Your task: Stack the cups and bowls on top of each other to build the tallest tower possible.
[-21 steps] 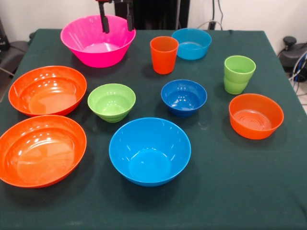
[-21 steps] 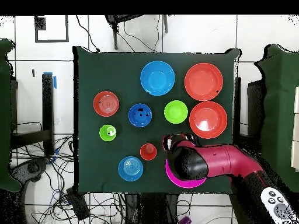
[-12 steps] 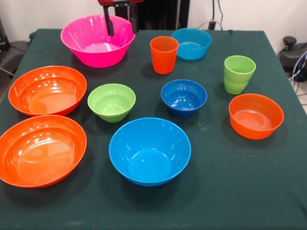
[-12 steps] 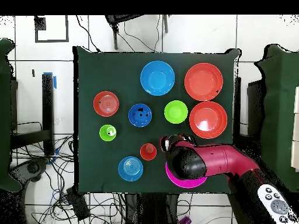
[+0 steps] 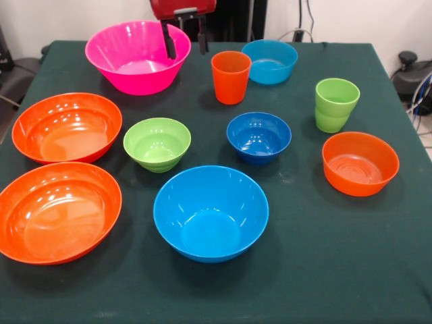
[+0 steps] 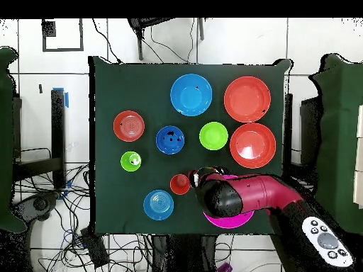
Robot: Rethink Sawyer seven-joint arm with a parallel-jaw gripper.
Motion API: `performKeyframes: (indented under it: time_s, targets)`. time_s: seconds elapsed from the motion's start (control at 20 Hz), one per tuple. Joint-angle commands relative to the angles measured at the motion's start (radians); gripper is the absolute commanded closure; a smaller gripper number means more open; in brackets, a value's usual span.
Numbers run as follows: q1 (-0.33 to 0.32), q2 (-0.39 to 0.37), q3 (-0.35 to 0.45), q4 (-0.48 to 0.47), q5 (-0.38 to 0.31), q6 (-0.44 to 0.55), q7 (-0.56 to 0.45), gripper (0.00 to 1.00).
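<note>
Front view: the pincer [image 5: 183, 38] hangs from the top edge, its two black fingers apart and empty, straddling the pink bowl's [image 5: 131, 57] rim beside the orange cup [image 5: 230, 76]. Overhead, the red arm [image 6: 244, 197] covers that bowl. Glossy round plastic bowls and cups lie scattered, unstacked, on the green bench [image 5: 304, 256].

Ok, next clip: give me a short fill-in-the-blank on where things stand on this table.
1. The gripper hangs over the rim of the ___ bowl.
2. Only ___ green cup sits on the table.
3. The orange cup stands beside the ___ blue bowl.
4. No bowl is stacked yet; ___ large orange bowls sit separately.

Missing words: pink; one; light; two
</note>
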Motion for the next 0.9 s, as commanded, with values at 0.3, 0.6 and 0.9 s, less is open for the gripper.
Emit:
performKeyframes:
  time_s: [0.3,0.6,0.9]
  targets:
    - [0.051,0.078,-0.03,-0.079,-0.094,0.086,-0.064,0.0]
    - [0.054,0.083,-0.041,-0.098,-0.106,0.092,-0.068,0.0]
    - [0.048,0.059,-0.043,-0.078,-0.105,0.092,-0.069,0.0]
